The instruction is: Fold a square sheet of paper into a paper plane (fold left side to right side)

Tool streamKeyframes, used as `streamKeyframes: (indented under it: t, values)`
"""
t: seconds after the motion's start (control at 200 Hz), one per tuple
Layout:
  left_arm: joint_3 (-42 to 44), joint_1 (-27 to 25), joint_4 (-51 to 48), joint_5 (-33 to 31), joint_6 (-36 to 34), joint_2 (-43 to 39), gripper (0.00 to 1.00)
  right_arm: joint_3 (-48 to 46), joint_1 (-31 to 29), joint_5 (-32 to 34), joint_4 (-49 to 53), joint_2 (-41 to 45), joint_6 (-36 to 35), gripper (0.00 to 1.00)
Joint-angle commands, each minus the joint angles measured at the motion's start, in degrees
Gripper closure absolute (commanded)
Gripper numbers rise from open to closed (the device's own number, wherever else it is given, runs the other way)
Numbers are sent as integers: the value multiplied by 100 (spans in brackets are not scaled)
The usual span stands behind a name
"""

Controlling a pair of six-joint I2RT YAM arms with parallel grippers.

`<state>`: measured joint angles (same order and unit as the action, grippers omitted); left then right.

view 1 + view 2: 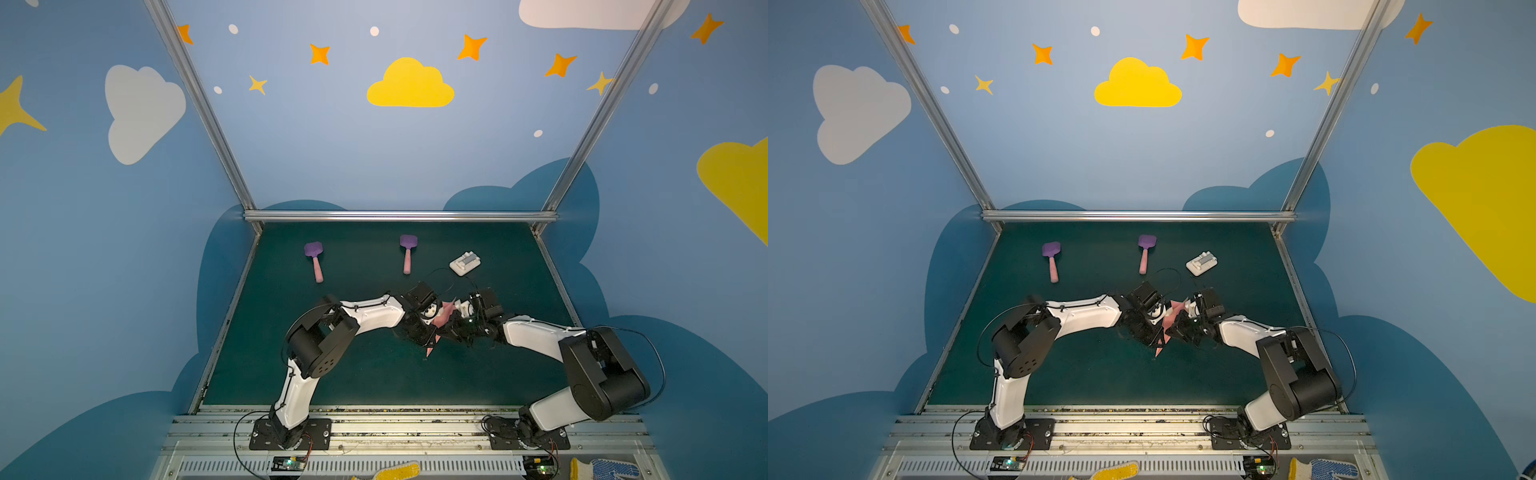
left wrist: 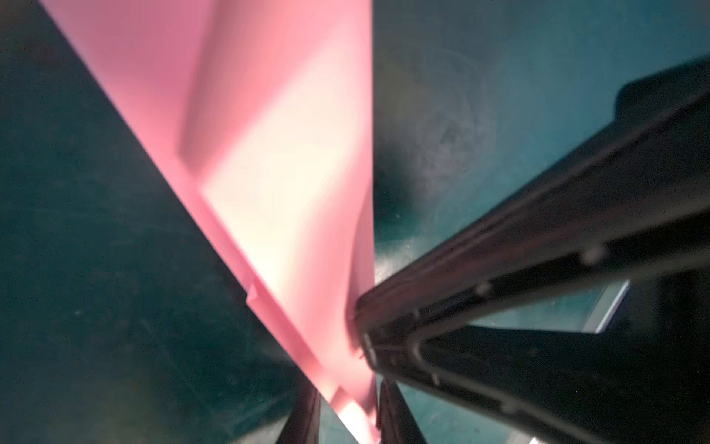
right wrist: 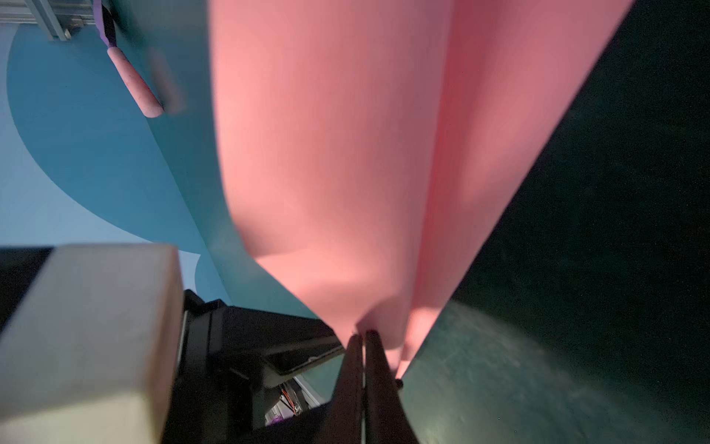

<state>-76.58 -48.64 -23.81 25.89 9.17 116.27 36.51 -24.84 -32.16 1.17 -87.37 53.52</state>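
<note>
The square sheet of paper [image 1: 444, 313] [image 1: 1173, 314] is salmon pink and creased into a narrow, pointed paper plane shape. It is held up off the green mat mid-table between both arms, its tip pointing toward the front. My right gripper [image 3: 363, 335] is shut on the paper's [image 3: 338, 153] edge, fingers pressed together. In the left wrist view those same right fingers [image 2: 480, 276] clamp the paper [image 2: 288, 173] from the side. My left gripper [image 2: 347, 405] straddles the paper's narrow end. Its jaws stand apart, with mat showing beside the paper. In both top views the jaws are hidden under the wrists.
Two purple spatulas with pink handles [image 1: 314, 259] [image 1: 407, 251] lie on the mat behind the arms. A small white plastic block [image 1: 465, 262] lies at the back right. Aluminium rails [image 1: 399, 216] frame the mat. Work gloves [image 1: 395, 471] lie on the front rail.
</note>
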Motion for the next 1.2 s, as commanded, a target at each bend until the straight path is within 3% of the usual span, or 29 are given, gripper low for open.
streamKeyframes:
  t: [0.0,0.846,0.996,1.101,1.196]
  values:
    - [34,-5,-197,160,-134,175,73,155,-38,-1,-75,-116,-89,100]
    - [34,133,-265,540,-138,77,72,-293,50,334,-550,-684,-149,100]
    - [423,354,264,835,394,-345,68,-352,50,369,-537,-663,-129,100]
    - [761,419,885,1071,1097,-666,66,-386,51,396,-516,-641,-127,100]
    - [1010,414,1475,1168,1959,-837,69,-414,54,424,-508,-624,-123,100]
